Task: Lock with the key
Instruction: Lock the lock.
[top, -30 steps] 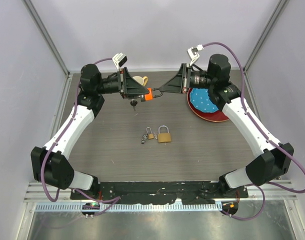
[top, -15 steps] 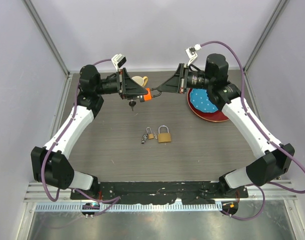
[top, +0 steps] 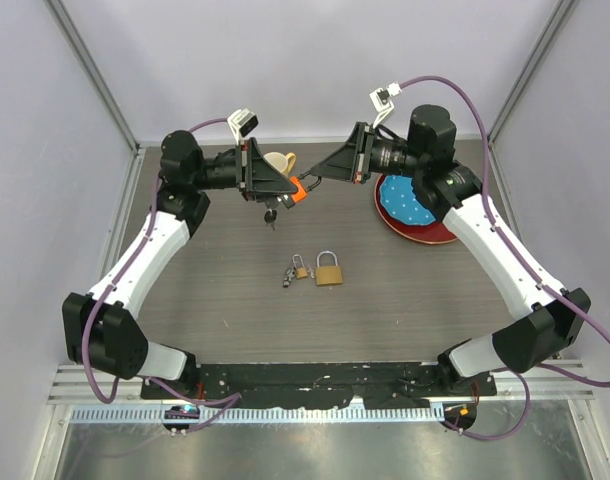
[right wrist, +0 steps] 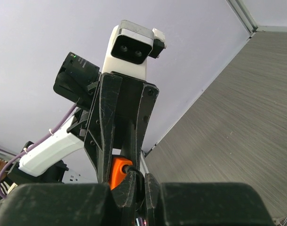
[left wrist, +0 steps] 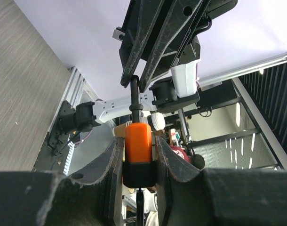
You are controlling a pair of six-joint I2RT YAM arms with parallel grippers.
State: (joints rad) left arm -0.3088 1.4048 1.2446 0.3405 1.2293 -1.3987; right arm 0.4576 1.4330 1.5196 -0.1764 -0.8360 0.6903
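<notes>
The jaws of my left gripper [left wrist: 139, 153] are clamped on the orange padlock [left wrist: 138, 139], held in the air over the far side of the table [top: 215, 300]. The jaws of my right gripper [right wrist: 134, 181] are pinched together on the black stem [left wrist: 133, 94] sticking out of the padlock. A key bunch [top: 270, 212] dangles beneath. Since a second ago, the right wrist has lifted slightly and the keys have swung a touch rightward.

left arm [top: 150, 243] and right arm [top: 497, 250] raised, wrists facing, both jaws clamped tight

Overhead looks down, close wrist views face each other (sharing, seemingly, orange lock [left wrist: 138, 141])
</notes>
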